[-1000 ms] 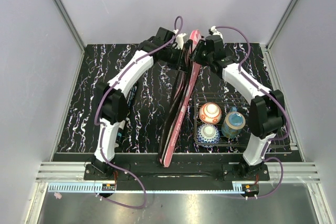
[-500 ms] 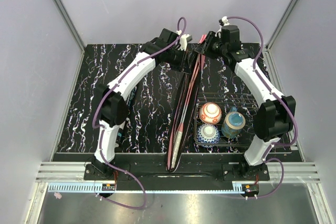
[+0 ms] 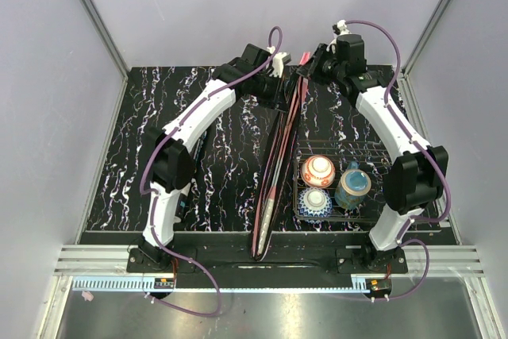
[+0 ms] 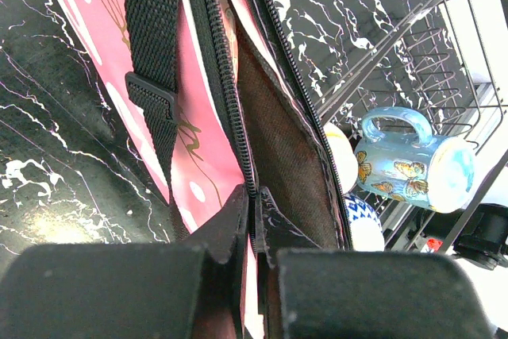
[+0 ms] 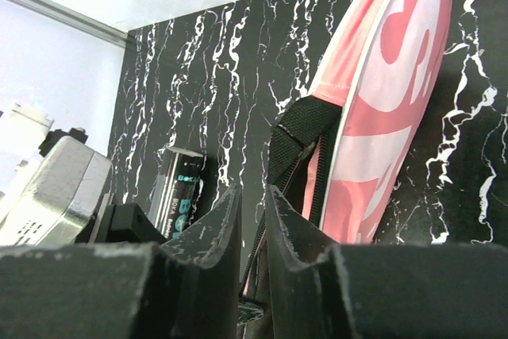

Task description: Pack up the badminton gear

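Observation:
The long pink racket cover stands on its edge down the middle of the table, its far end lifted between both grippers. My left gripper is shut on its black zipper edge; in the left wrist view the gripper pinches the open seam. My right gripper is part open at the cover's other zipper edge, next to the pink "S" panel. The black tube lies on the table to the left, partly under my left arm. No rackets or shuttlecocks show clearly.
A black wire basket at the right front holds two patterned bowls and a blue butterfly cup; the cup also shows in the left wrist view. Grey walls close the sides and back.
My right gripper has moved back toward the far edge with the cover's end. The cover still stands edge-on, and its near end has shifted right. Little has moved in the last half second.

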